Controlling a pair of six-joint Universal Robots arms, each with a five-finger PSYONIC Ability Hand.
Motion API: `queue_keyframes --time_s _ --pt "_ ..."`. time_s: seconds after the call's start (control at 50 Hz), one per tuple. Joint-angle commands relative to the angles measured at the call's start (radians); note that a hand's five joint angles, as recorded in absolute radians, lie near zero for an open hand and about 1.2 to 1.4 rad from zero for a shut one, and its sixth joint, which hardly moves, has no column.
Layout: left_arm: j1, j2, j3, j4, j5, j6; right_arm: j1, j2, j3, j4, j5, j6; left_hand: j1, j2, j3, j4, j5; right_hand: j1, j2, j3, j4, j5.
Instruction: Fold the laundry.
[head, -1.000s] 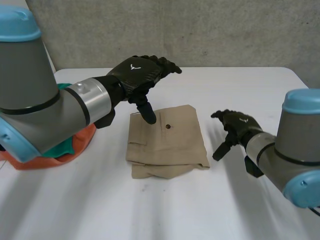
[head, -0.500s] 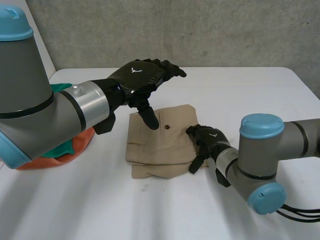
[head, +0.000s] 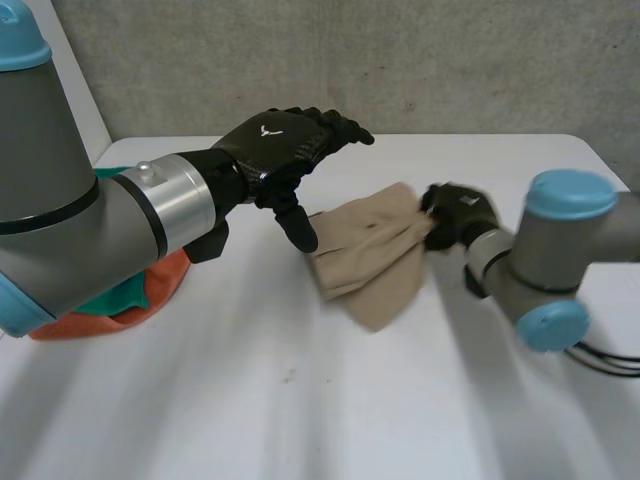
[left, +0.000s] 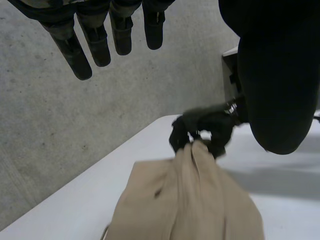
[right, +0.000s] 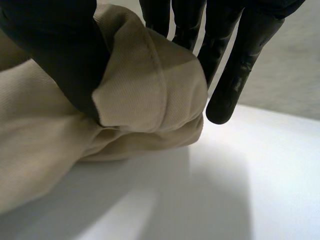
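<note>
- One orange-and-green laundry pile (head: 150, 292) sits at the left of the table (head: 300, 410)
- One tan garment (head: 372, 262) lies mid-table, bunched, one edge raised
- Right hand (head: 455, 212) pinches that edge, thumb against fingers; a one-point pull may undo the folds
- Left hand (head: 283, 150) hovers alongside, fingers straight, empty; two hands in all
</note>
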Motion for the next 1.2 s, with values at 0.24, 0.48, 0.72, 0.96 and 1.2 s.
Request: queue_keyframes --time_s 0.24,0.48,0.72,0.96,1.2 --pt "-0.019 -0.001 0.001 0.002 -0.031 0.000 -0.408 0.360 -0.666 0.287 -0.120 -0.081 0.017 0.004 -0.004 0.002 -0.014 0.490 0.242 0.335 0.209 0.320" --pt "-0.038 -0.008 0.000 0.002 -0.049 0.000 -0.603 0.603 -1.117 0.468 -0.174 -0.111 0.019 0.007 -0.001 0.005 -0.011 0.490 0.242 0.335 0.209 0.320" --pt "-0.041 -0.016 0.008 0.005 -0.051 0.000 -0.615 0.615 -1.119 0.440 -0.137 -0.278 0.017 0.004 -0.004 0.002 -0.014 -0.731 -0.980 -0.887 -1.013 -0.902" --pt "-0.050 -0.005 0.000 0.005 -0.051 -0.006 -0.625 0.505 -1.048 0.483 0.145 -0.719 0.017 0.004 -0.004 0.002 -0.014 -0.731 -0.980 -0.887 -1.013 -0.902" --pt "-0.047 0.031 -0.037 0.005 -0.051 -0.003 -0.591 0.296 -0.993 0.408 0.281 -1.031 0.011 -0.002 -0.010 -0.004 -0.019 -0.731 -0.980 -0.887 -1.013 -0.902"
